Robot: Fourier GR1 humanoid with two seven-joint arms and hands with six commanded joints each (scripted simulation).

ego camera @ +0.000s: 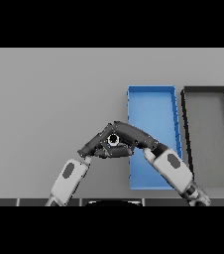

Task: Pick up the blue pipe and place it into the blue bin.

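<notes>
Grey table point(44, 99); long blue rectangular bin point(151, 104) just beyond the fingers, dark grey bin point(208, 139) farther right. Left hand point(95, 144) and right hand point(134, 136) meet fingertip to fingertip, probably for a handover. Blue pipe hidden; finger state unreadable.

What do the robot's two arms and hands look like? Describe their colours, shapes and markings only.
Both forearms are white, rounded casings, each bearing a dark grey oval inset. The left hand and right hand are dark grey to black, with jointed-looking wrists. No cables show.
</notes>
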